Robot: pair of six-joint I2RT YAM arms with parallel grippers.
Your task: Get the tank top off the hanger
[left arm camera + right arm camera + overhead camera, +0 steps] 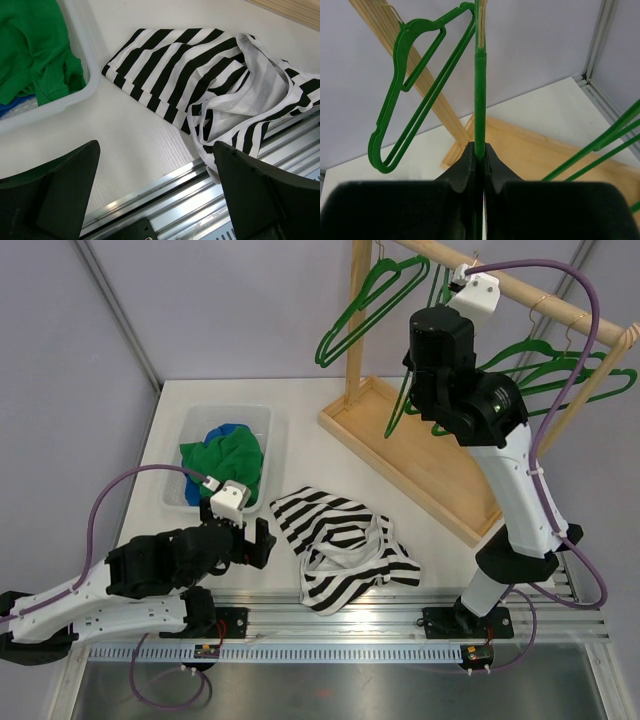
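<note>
Top external: right arm [520,490] stands raised, jaws clamped on green hanger [480,100].

White tabletop [300,452], pretty simple layout. A clear bin [228,415] sits on the left side with green and blue clothes [225,455] in it. The striped tank top [345,540] lies crumpled just right of the bin, its near edge spilling onto the metal rail [330,618]. The wooden rack base [425,470] sits angled at the far right.

The left arm [100,590] lay low, its left gripper [155,146] spread wide; the right arm [520,490] stood raised, its right gripper [479,156] pinched tight.
</note>
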